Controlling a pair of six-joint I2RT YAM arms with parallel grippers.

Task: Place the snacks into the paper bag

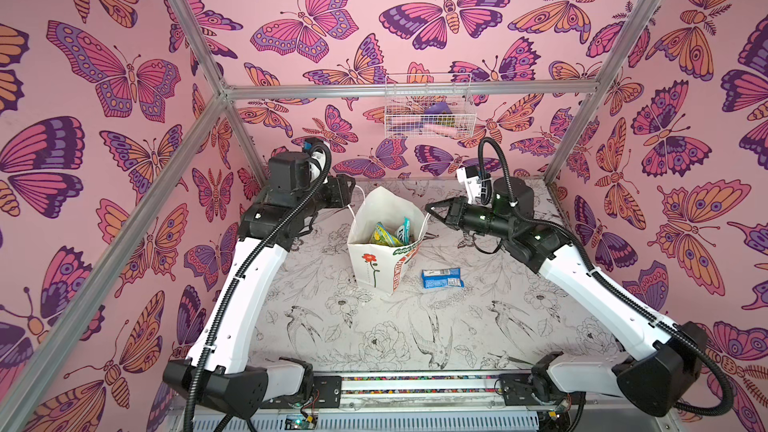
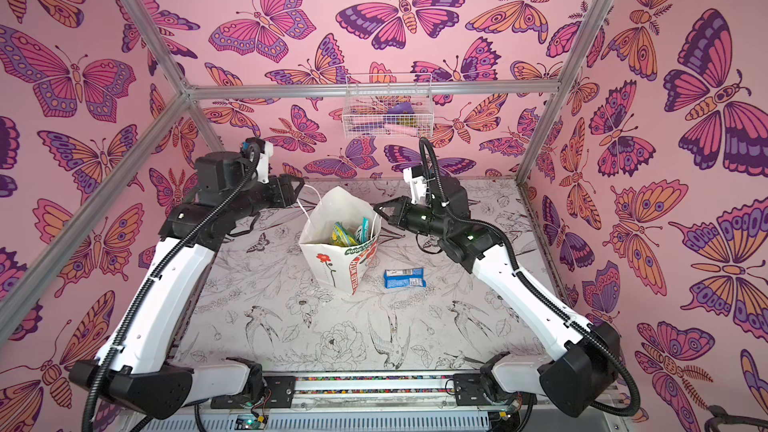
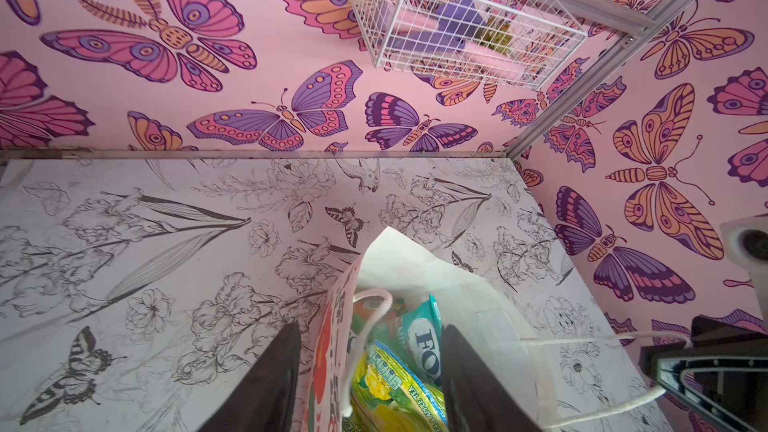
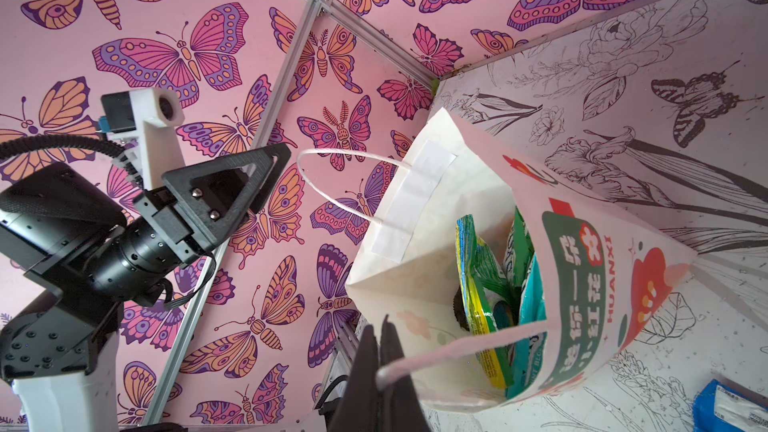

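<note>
— Left gripper, how was it?
— Its fingers were spread, close beside the bag. The bag stood upright in the middle of the table, with green and teal snacks inside.
— And the right gripper?
— Pressed together, pinching a handle. One blue packet lay flat, just right of the bag.

One paper bag — at least three candy packets inside; one blue packet, one wire basket.
</note>
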